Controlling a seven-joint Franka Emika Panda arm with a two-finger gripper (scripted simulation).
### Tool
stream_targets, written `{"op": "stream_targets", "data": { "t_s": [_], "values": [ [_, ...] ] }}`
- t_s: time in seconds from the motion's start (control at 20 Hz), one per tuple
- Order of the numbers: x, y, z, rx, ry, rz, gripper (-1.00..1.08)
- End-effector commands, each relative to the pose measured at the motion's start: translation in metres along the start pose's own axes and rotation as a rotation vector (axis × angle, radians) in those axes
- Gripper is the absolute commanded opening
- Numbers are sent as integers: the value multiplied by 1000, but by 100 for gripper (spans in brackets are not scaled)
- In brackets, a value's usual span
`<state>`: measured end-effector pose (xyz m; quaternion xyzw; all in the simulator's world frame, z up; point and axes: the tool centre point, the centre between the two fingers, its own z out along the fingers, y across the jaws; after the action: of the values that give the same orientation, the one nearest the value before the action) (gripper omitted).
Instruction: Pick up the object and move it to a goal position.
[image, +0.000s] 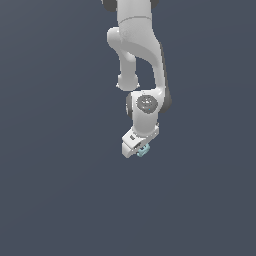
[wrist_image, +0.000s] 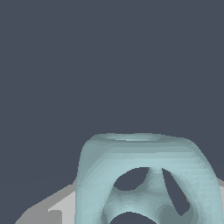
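The object (image: 143, 150) is a tiny pale cyan lattice cube. It sits at the tip of my white gripper (image: 140, 149), which hangs from the arm in the middle of the exterior view. In the wrist view the object (wrist_image: 144, 175) fills the near part of the picture, with open holes through its frame. A grey-white finger (wrist_image: 57, 209) shows beside it and touches its side. The gripper looks shut on the object. The fingertips are mostly hidden behind the hand in the exterior view.
A plain dark blue-grey background (image: 50, 175) surrounds the arm in both views. The white arm links (image: 140, 45) come down from the top edge of the exterior view. No goal marker shows.
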<state>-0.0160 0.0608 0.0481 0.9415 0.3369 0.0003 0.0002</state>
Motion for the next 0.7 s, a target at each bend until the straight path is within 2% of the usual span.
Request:
{"op": "stream_targets", "data": {
  "t_s": [0.0,0.3,0.65],
  "values": [
    [-4,3,-8,-1,1,0,-100],
    [-19,12,-40,-1,0,0,-100],
    [-48,30,-103,0,0,0,-100]
  ]
}}
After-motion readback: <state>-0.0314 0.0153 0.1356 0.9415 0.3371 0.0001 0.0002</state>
